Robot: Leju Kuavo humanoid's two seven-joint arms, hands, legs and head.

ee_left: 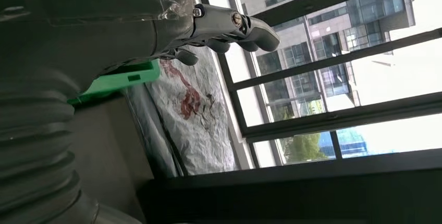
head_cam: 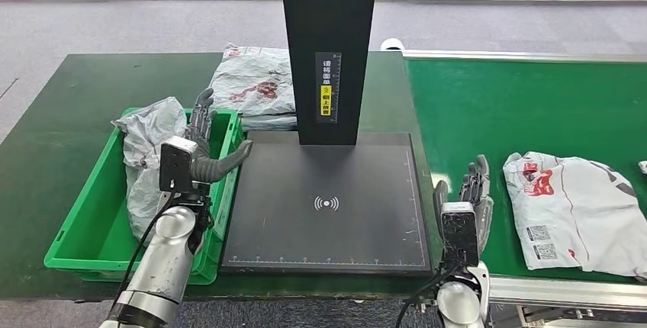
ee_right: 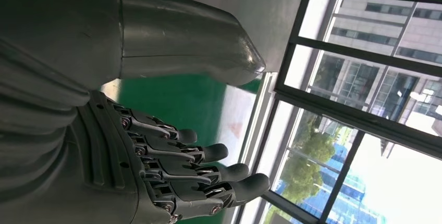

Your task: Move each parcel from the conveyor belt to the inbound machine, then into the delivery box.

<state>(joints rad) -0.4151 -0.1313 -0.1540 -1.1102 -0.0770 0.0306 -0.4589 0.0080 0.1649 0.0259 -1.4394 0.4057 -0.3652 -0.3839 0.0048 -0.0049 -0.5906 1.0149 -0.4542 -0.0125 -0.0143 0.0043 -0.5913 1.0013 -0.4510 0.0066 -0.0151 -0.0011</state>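
Parcels are lying in three places: a crinkled grey one (head_cam: pixel 149 156) is slumping in the green plastic delivery box (head_cam: pixel 76 255) at left, dropped there as finished. The left hand (head_cam: pixel 210 141) is hovering over the box's rim, fingers apart and empty. Centre, the inbound machine's matte black plate (head_cam: pixel 328 206) is sitting bare, with another soft bag (head_cam: pixel 255 84) lying behind it. At right, the right hand (head_cam: pixel 469 194) is opening beside a flat white parcel (head_cam: pixel 580 210) waiting on the conveyor belt (head_cam: pixel 496 107).

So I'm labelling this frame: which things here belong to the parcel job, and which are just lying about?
Job:
parcel on the belt
conveyor belt
inbound machine
green box
grey parcel in it
left hand
right hand

Lying about:
parcels behind the machine
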